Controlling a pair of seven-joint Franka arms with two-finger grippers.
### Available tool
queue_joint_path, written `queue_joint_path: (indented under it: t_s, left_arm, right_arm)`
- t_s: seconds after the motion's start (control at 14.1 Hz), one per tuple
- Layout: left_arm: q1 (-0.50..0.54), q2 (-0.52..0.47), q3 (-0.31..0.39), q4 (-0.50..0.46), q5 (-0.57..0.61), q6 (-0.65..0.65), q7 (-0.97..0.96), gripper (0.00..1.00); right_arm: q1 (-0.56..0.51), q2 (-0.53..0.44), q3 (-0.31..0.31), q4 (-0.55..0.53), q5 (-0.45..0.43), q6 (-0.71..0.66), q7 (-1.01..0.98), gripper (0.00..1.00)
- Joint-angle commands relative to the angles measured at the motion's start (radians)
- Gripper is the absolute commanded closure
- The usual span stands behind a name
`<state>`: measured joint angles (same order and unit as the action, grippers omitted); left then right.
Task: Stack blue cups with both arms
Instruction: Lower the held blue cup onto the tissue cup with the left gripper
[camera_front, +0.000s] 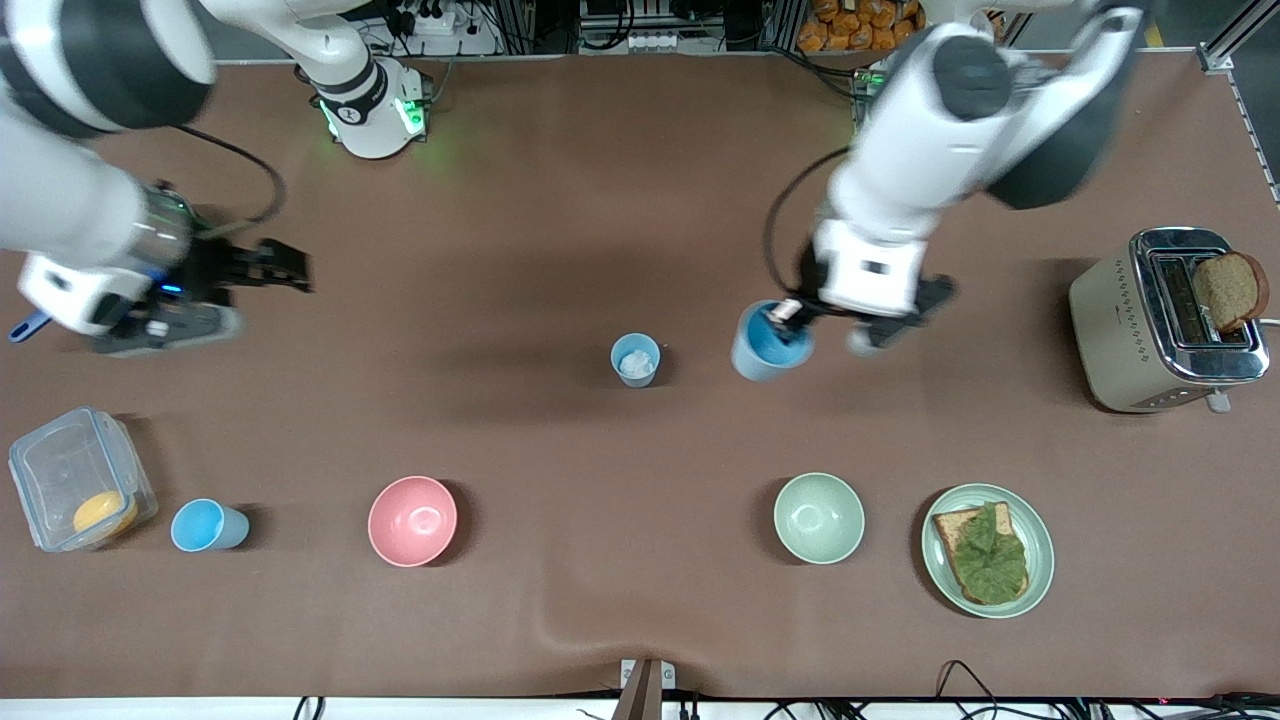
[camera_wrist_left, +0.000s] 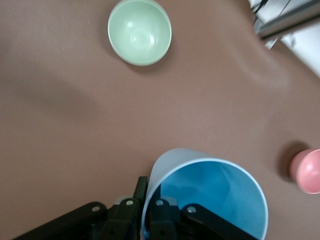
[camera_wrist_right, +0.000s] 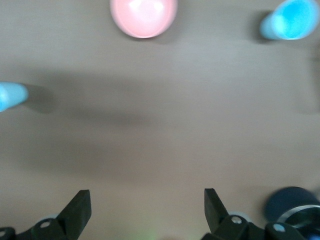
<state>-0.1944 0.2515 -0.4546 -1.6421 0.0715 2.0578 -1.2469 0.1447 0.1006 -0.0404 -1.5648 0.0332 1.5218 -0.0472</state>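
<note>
My left gripper is shut on the rim of a light-blue cup, one finger inside and one outside, and holds it tilted over the table's middle. In the left wrist view the gripper pinches this cup's wall. A second blue cup with a white bit inside stands upright beside it, toward the right arm's end. A third blue cup sits near the front camera beside a clear container; it also shows in the right wrist view. My right gripper is open and empty above the table at the right arm's end, also seen in its wrist view.
A pink bowl and a pale green bowl sit near the front camera. A plate with bread and lettuce lies beside the green bowl. A toaster with bread stands at the left arm's end. A clear container holds something orange.
</note>
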Motion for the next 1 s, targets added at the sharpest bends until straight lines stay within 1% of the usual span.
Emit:
queue_joint_path:
  t_s: [0.0,0.07,0.21,0.36,0.57,0.71,0.78,0.92]
  left_arm:
    - [-0.081,0.076,0.007,0.008,0.091,0.005,-0.087,1.0]
    - [-0.114,0.11,0.007,0.01,0.121,0.007,-0.112,1.0]
    - [-0.169,0.184,0.007,0.019,0.181,0.018,-0.153,1.0]
    - [-0.191,0.244,0.008,0.033,0.22,0.033,-0.157,1.0]
    - [-0.223,0.27,0.008,0.036,0.221,0.108,-0.157,1.0]
    - [-0.243,0.294,0.011,0.041,0.218,0.14,-0.158,1.0]
    - [-0.246,0.304,0.013,0.05,0.221,0.153,-0.158,1.0]
    - [-0.246,0.318,0.013,0.056,0.225,0.154,-0.164,1.0]
  right_arm:
    - [-0.127,-0.103,0.082,-0.13,-0.058,0.079,-0.055,0.0]
    - [-0.143,-0.117,0.089,-0.141,-0.076,0.087,-0.071,0.0]
    - [-0.149,-0.165,0.089,-0.174,-0.081,0.089,-0.065,0.0]
    - [-0.154,-0.176,0.089,-0.189,-0.082,0.089,-0.071,0.0]
    - [-0.181,-0.177,0.096,-0.184,-0.081,0.089,-0.074,0.0]
    - [-0.178,-0.183,0.105,-0.172,-0.072,0.06,-0.06,0.0]
    - [-0.181,-0.17,0.103,-0.147,-0.067,0.064,-0.06,0.0]
    - [-0.183,-0.162,0.102,-0.139,-0.062,0.064,-0.06,0.0]
